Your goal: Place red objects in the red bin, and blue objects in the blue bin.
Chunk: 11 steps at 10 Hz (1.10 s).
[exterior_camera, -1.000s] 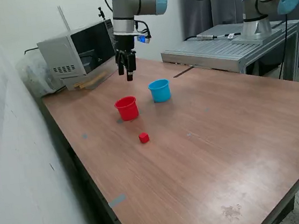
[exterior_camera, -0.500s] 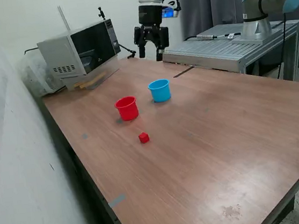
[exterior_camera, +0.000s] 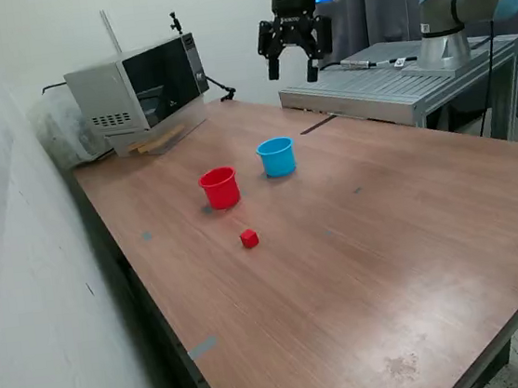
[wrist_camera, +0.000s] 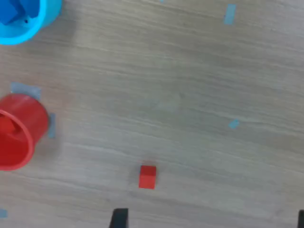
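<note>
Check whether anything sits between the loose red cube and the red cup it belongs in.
Nothing visible does. The red cube lies alone on the table, apart from the red cup, with only bare wood between them. The blue cup stands off to the side, and the open pincer is high above.

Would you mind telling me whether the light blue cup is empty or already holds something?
Not empty. The wrist view looks down into the light blue cup and shows dark blue block material inside; how many blocks cannot be told.

Cut off and unclear

In the wrist view the blue bin (wrist_camera: 19, 21) and red bin (wrist_camera: 19, 137) run past the edge; contents blurred.
</note>
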Tool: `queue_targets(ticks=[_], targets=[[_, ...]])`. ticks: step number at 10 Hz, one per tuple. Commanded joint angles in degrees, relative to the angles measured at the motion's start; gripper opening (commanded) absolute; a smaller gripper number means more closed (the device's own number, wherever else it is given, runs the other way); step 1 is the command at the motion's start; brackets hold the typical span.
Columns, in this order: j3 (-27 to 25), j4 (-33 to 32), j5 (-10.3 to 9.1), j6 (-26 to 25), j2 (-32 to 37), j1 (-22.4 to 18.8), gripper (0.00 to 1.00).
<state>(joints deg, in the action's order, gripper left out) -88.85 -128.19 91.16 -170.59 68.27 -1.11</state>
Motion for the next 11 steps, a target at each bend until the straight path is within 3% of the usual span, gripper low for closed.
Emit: queue_targets(ticks=[1,7,11], targets=[[4.6,-0.3,-0.19,-0.5,-6.0,-1.8,1.00],[17.5,-5.6,-0.19,-0.6,-26.1,-1.4,1.00],[21.8,-9.7,-0.19,-0.7,-32.0,0.0,1.00]])
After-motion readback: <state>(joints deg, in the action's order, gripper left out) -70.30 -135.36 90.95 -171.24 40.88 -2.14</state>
